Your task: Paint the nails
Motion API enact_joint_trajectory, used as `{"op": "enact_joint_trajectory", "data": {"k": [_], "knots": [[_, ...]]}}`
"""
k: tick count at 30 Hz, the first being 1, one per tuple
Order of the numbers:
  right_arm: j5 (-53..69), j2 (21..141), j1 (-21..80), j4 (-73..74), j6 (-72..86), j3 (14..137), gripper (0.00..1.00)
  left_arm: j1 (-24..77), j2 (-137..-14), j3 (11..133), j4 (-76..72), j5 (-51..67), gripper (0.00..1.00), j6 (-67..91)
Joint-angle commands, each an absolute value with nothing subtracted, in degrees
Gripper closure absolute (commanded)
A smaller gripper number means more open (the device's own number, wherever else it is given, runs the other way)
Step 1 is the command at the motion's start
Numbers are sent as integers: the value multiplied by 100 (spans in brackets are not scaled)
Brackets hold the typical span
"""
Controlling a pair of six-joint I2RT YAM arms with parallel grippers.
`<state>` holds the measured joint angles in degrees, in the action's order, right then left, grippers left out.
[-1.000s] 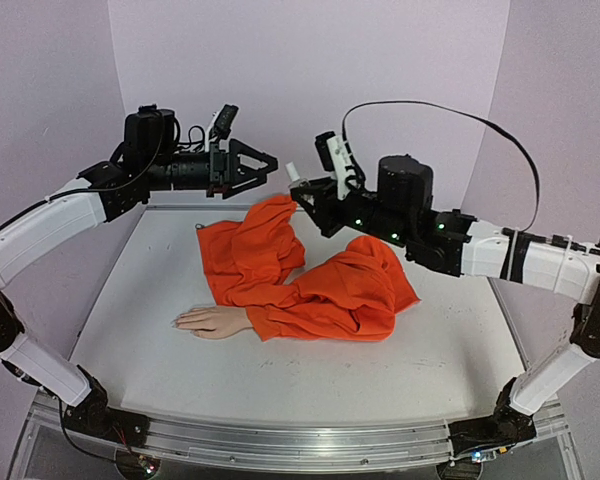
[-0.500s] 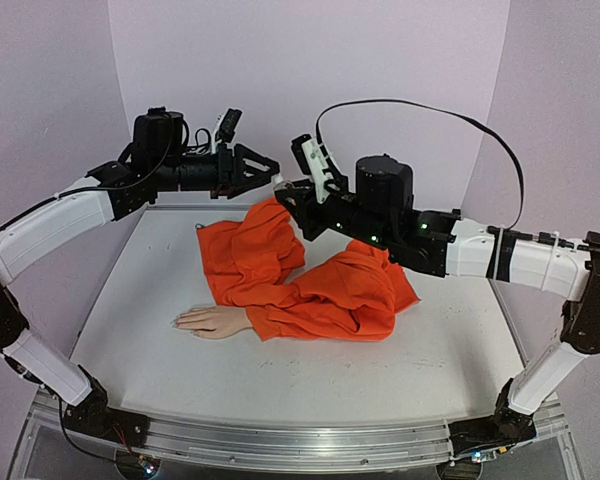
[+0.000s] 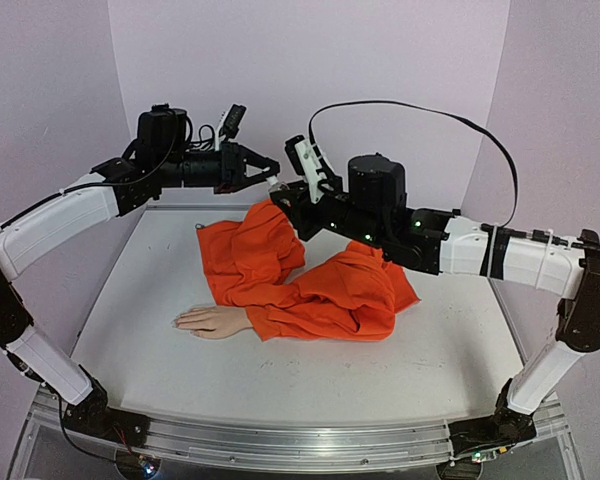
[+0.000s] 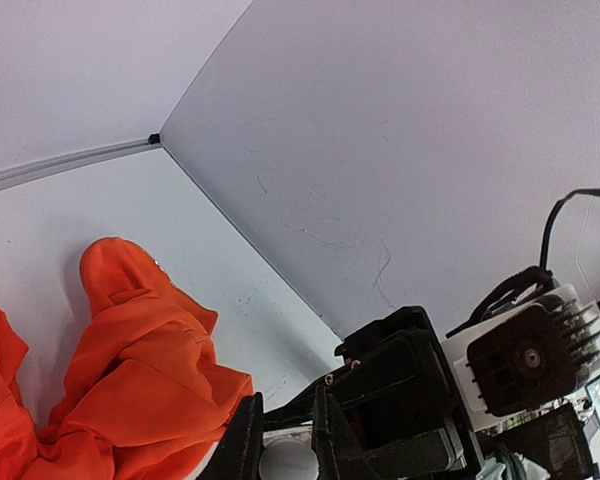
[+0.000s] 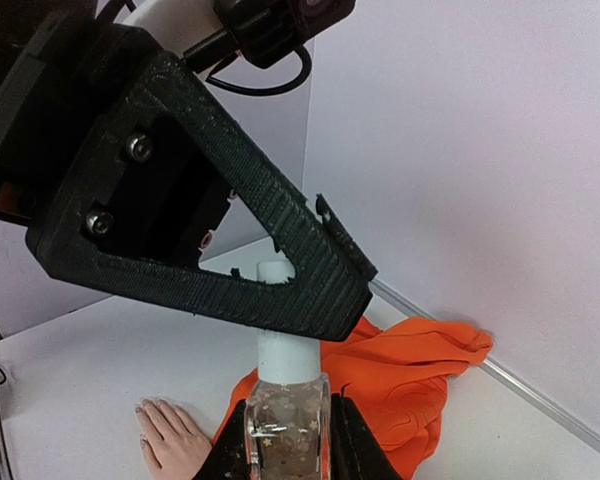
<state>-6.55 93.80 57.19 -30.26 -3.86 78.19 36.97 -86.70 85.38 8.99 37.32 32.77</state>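
High above the back of the table, my right gripper [image 5: 288, 445] is shut on a small clear glass bottle [image 5: 285, 420] with star flecks, held upright. Its white cap [image 5: 281, 352] points up between the fingers of my left gripper [image 4: 286, 452], which is shut on the cap [image 4: 288, 462]. In the top view the two grippers meet, left gripper [image 3: 268, 175] against right gripper [image 3: 286, 194]. The pale mannequin hand [image 3: 210, 321] lies flat on the table, fingers pointing left, in an orange sleeve [image 3: 310, 290]. Its nails [image 3: 179, 322] are too small to make out, and the hand [image 5: 170, 437] also shows below the bottle.
The orange garment [image 3: 255, 245] is heaped across the middle and back of the white table [image 3: 140, 300]. Lilac walls close in the back and both sides. A black cable [image 3: 420, 110] loops above the right arm.
My left gripper has gone from open to shut on the bottle's cap. The right arm has carried the bottle left and slightly down in the top view to meet it.
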Motion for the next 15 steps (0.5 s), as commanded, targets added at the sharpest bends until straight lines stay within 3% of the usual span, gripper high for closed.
{"op": "enact_joint_trajectory", "data": {"k": [1,3,4,7,10,15], "knots": [[238,9332,5633,-3578,-100,8306,100,3847,-8735,8757,773,4869,100,2543],[1803,9176,5249,-3830,298,8227,100,3850,-8745,8714,773,5700,100,1885],[3137,9074,4977,-4250,585,8097,100,3850,-8741,8696,773,6097,100,1692],[6301,8904,4528,-6793,2419,7570,100,3850,-8744,8748,773,6934,100,1309],[7202,8862,4512,-7663,3493,7643,100,3871,-8864,8992,773,7443,100,1180],[7038,8544,4482,-7952,3827,7358,100,3911,-8976,9210,766,7503,100,1144]]}}
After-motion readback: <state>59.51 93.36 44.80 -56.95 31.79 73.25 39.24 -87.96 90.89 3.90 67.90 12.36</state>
